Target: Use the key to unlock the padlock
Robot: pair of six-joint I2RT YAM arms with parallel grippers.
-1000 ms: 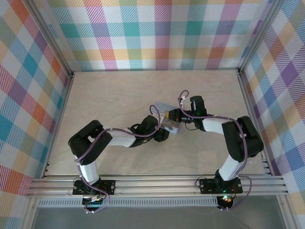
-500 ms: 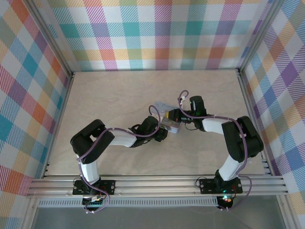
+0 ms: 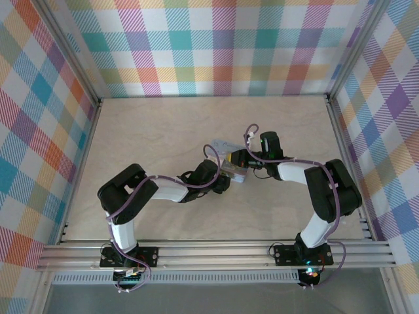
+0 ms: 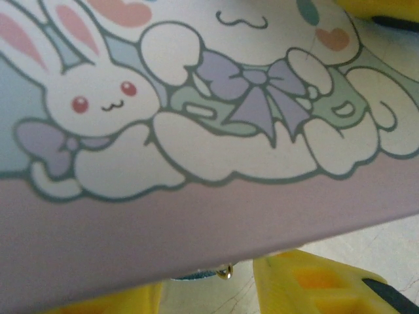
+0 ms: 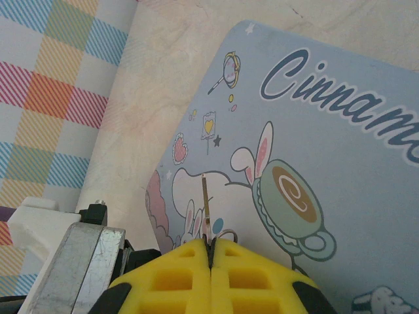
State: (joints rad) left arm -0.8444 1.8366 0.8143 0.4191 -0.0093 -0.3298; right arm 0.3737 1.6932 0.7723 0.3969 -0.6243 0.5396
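The right claw (image 5: 211,252) is pinching the key (image 5: 205,196), aiming it over the tin (image 5: 340,163) at the padlock (image 4: 209,275) between the left claw's (image 4: 209,282) fingers, grip unclear.

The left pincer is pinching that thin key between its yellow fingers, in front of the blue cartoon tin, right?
No, the right pincer is pinching the key between its yellow fingers, in front of the blue cartoon tin; the right wrist view shows it.

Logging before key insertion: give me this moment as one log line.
right gripper: shut on key | left gripper: straddling padlock, grip unclear | light-blue cartoon tin: between grippers | padlock: not yet unlocked
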